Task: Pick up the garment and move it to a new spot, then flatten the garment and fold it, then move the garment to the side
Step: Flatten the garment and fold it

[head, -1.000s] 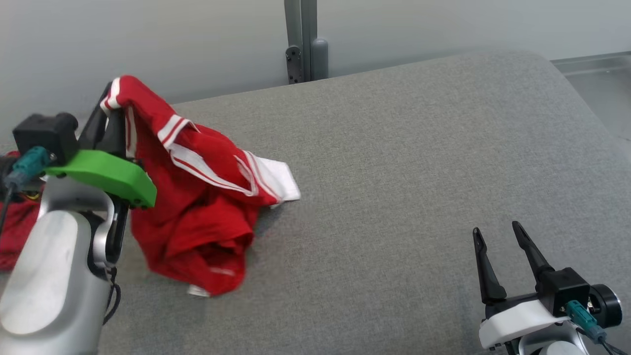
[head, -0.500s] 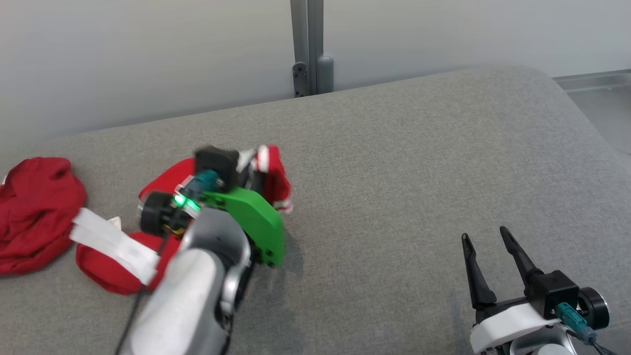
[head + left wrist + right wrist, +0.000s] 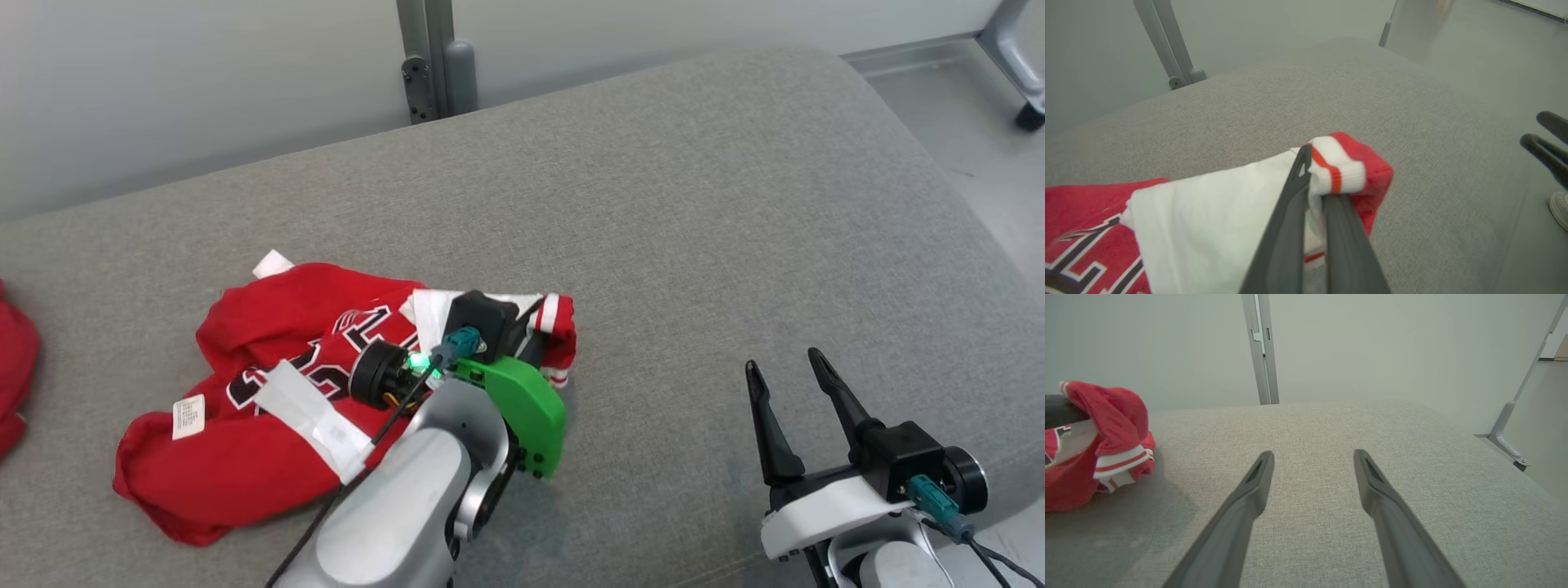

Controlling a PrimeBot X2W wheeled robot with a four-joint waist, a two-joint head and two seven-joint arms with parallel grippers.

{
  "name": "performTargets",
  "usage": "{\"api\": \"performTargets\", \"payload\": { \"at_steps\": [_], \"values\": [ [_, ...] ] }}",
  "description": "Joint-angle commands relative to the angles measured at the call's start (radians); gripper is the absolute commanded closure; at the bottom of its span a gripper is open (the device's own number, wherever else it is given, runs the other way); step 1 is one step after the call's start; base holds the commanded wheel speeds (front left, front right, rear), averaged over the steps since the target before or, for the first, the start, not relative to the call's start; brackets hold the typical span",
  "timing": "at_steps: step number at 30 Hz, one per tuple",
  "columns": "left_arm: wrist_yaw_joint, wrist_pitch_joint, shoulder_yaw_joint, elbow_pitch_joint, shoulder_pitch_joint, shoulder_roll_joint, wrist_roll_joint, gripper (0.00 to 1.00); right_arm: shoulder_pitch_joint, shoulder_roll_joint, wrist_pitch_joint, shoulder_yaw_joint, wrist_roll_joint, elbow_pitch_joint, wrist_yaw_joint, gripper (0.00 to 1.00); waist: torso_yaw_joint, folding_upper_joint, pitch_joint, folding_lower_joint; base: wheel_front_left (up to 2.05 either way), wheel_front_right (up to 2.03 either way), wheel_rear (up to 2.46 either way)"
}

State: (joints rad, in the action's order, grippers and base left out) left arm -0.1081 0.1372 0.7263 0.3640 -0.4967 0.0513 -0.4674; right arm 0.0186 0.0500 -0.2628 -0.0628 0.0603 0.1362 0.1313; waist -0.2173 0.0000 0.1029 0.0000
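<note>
A red jersey [image 3: 269, 318] with white trim and dark lettering lies crumpled on the grey padded surface [image 3: 694, 204], left of centre. My left gripper [image 3: 535, 327] is at its right end, shut on the white-and-red striped cuff. The left wrist view shows the two fingers [image 3: 1290, 228] pinching that cuff, with the jersey [image 3: 1367, 163] bunched around them. My right gripper [image 3: 784, 362] rests low at the right, open and holding nothing, well clear of the cloth. In the right wrist view its open gripper [image 3: 1313, 453] points over bare surface, and the jersey [image 3: 1110, 412] sits at the left edge.
A second red garment [image 3: 12, 384] lies at the far left edge. A grey post [image 3: 429, 57] stands behind the surface by the wall. Floor and a wheeled leg [image 3: 1024, 106] lie to the right. A shoe [image 3: 1560, 208] shows at the left wrist view's right edge.
The head camera has shifted. My left gripper, which held the jersey raised, has lowered it onto the surface and pulled it rightward, spreading it out. The right gripper has stayed open.
</note>
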Motion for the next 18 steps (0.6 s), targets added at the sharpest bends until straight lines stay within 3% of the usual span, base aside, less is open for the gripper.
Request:
{"api": "performTargets", "payload": {
  "at_steps": [1,6,7,8,9,13,18],
  "values": [
    [-0.02,-0.038,0.008,0.013,-0.044,0.0,-0.025,1.0,0.02,0.001,-0.003,-0.003,0.007,0.001,-0.001,0.0,-0.057,0.0,0.053,0.0,0.0,0.0,0.0],
    [-0.095,-0.211,0.053,0.065,-0.157,0.0,-0.116,1.0,0.052,0.001,-0.003,-0.019,0.017,0.005,-0.001,0.0,-0.099,0.0,0.094,0.0,0.0,0.0,0.0],
    [-0.104,-0.24,0.066,0.076,-0.17,0.0,-0.141,0.82,0.056,0.001,-0.003,-0.021,0.019,0.005,-0.001,0.0,-0.104,0.0,0.1,0.0,0.0,0.0,0.0],
    [-0.104,-0.268,0.09,0.088,-0.181,0.0,-0.163,0.54,0.062,0.001,-0.003,-0.023,0.02,0.006,-0.001,0.0,-0.108,0.0,0.107,0.0,0.0,0.0,0.0],
    [-0.097,-0.279,0.118,0.101,-0.188,0.0,-0.195,0.0,0.069,0.001,-0.003,-0.026,0.021,0.007,-0.001,0.0,-0.113,0.0,0.114,0.0,0.0,0.0,0.0],
    [-0.074,-0.269,0.233,0.141,-0.203,0.001,-0.312,0.0,0.081,0.001,-0.003,-0.02,0.028,0.007,-0.001,0.0,-0.115,0.0,0.134,0.0,0.0,0.0,0.0],
    [-0.085,-0.267,0.332,0.189,-0.212,0.002,-0.382,0.0,0.078,0.001,-0.003,-0.004,0.027,0.006,-0.001,0.0,-0.096,0.0,0.141,0.0,0.0,0.0,0.0]
  ]
}}
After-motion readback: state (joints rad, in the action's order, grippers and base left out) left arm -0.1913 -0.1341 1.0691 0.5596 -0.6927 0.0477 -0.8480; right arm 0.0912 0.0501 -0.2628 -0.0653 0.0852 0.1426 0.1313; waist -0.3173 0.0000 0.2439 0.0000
